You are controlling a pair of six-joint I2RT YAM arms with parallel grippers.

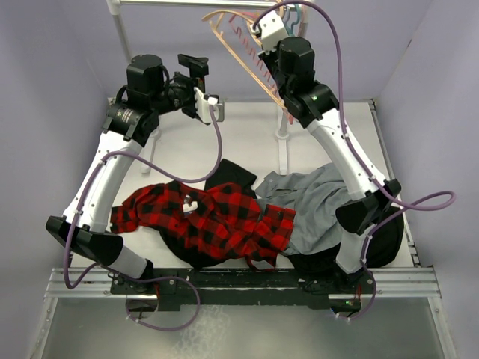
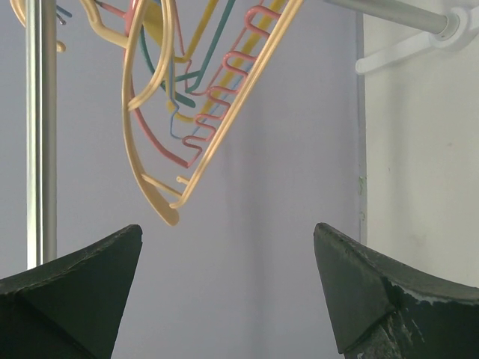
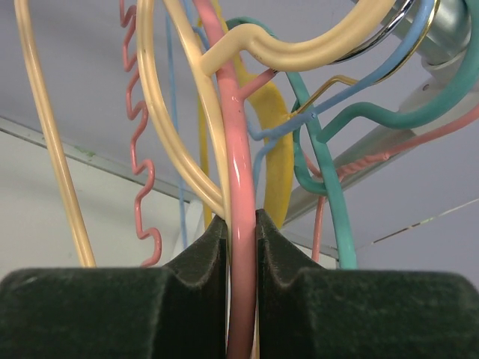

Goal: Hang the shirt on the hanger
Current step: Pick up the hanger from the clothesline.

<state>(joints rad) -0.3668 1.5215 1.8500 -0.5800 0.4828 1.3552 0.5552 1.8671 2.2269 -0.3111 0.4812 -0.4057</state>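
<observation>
The red-and-black plaid shirt [image 1: 217,221] lies crumpled on the table's near middle, sleeve spread left. The pale tan hanger [image 1: 243,60] hangs tilted at the back rail; it shows in the left wrist view [image 2: 232,112] and its hook in the right wrist view [image 3: 299,56]. My right gripper [image 1: 260,31] is raised at the rail, its jaws [image 3: 241,224] shut on the tan hanger's bar together with a pink hanger's bar [image 3: 238,164]. My left gripper [image 1: 193,63] is raised at back left, open and empty [image 2: 228,247], just below and apart from the tan hanger's corner.
A plain grey garment [image 1: 314,198] and a black garment [image 1: 232,173] lie beside and under the shirt. Teal [image 3: 329,187], yellow and blue hangers crowd the metal rail [image 1: 187,4]. The rack's upright pole [image 2: 41,127] and white foot [image 1: 283,149] stand behind.
</observation>
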